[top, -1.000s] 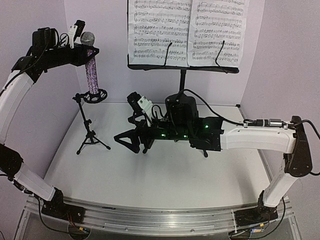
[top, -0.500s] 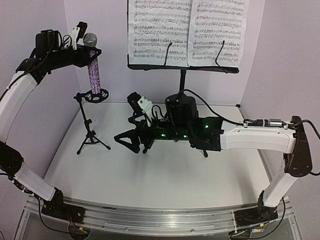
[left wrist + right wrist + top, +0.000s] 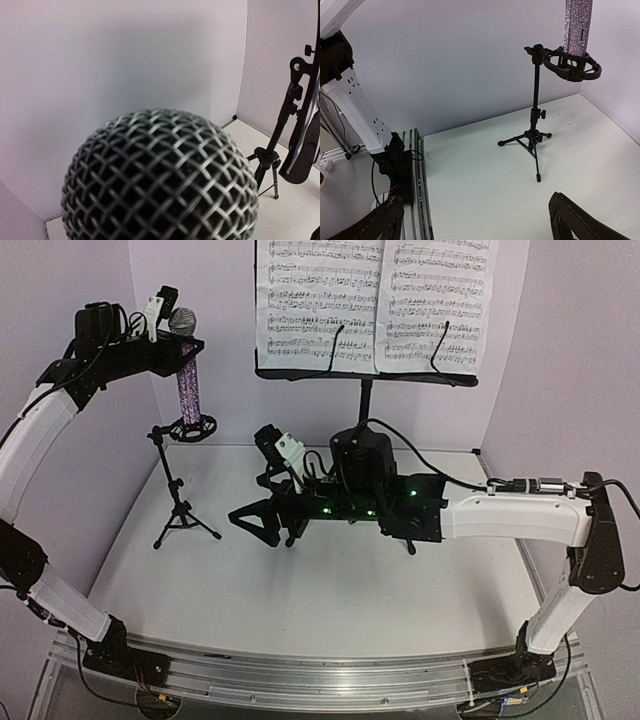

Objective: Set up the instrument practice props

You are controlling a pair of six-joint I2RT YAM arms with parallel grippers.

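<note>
Top view, sheets: two music sheets [image 3: 320, 300] stand side by side on the music stand [image 3: 366, 400] by the back wall; that part looks done.
Top view, microphone: the microphone [image 3: 188, 385] hangs upright with its lower end in the ring of the mic stand [image 3: 178, 495], which stands near the left edge of the worktop [image 3: 330, 610].
Top view, left pincer: the left pincer [image 3: 183, 345] grips the microphone just under its mesh head.
Top view, right pincer: the right pincer [image 3: 255, 523] is spread wide and empty, high over the mid worktop in front of the music stand.
Left wrist view: the mesh head fills the lower middle of the frame and hides the arm's own fingers. A black tripod foot shows at right, likely the music stand's.
Right wrist view: the glittery shaft sits inside the ring, with bare worktop between the fingers [image 3: 570, 215] and the mic stand.
Left to do: by my reading, seat the microphone fully, then let go.
Room: walls close in left, back and right. The mic stand's legs are slim, so a sideways tug could tip it, and straight up looks the freest way out.
</note>
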